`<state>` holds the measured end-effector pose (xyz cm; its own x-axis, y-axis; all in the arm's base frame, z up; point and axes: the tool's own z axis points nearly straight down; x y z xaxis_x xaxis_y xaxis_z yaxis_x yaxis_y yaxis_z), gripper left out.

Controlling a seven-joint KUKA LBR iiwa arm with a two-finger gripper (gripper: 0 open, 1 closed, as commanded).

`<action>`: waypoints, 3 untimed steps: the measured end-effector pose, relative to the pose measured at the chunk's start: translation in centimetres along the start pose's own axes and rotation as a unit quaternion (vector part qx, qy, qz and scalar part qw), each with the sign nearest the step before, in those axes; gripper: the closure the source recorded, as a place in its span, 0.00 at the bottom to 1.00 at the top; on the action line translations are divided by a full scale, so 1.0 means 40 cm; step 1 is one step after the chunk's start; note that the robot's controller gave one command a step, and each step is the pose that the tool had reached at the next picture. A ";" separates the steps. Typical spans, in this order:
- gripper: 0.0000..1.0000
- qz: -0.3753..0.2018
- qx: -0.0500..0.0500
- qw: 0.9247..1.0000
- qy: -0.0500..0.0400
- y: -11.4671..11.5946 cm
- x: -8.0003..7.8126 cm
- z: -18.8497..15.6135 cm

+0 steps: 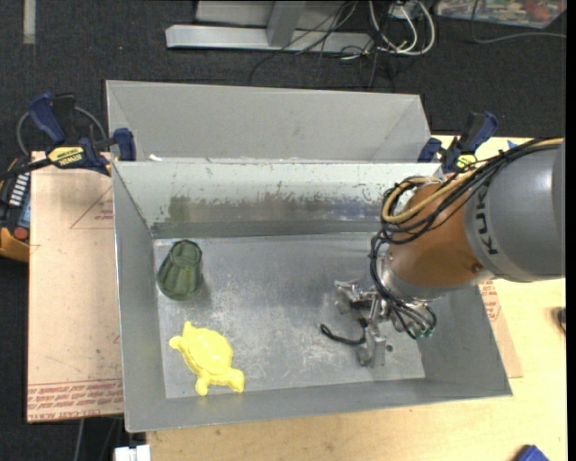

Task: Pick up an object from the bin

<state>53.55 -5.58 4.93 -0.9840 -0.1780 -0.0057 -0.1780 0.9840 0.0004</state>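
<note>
hand (373, 347) at right of grey bin (270, 279); yellow turtle (209, 356), green toy (180, 270) left.

Well above my jaws and away to their left, the floor (108, 45) is dark speckled carpet. On it lies a flat grey metal base (225, 37), and a grey upright (297, 18) rises from that base. Straight above my jaws, black and white cables (400, 31) lie in a loose tangle on the same carpet. A pale wooden desk (540, 378) spreads to the right of my jaws and runs on below them. Far to their left the carpet shows again as a dark band. The light is even, and the desk lies bright with no hard shadow on it.
</note>
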 end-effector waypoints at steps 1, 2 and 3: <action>0.00 0.005 -0.001 1.000 0.002 0.023 0.001 -0.052; 0.00 -0.021 -0.001 1.000 0.000 0.085 0.034 -0.051; 1.00 0.005 -0.001 1.000 0.000 0.024 -0.002 -0.053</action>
<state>53.44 -4.63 7.04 -0.9859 -0.1672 -0.0060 -0.1673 0.9859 0.0021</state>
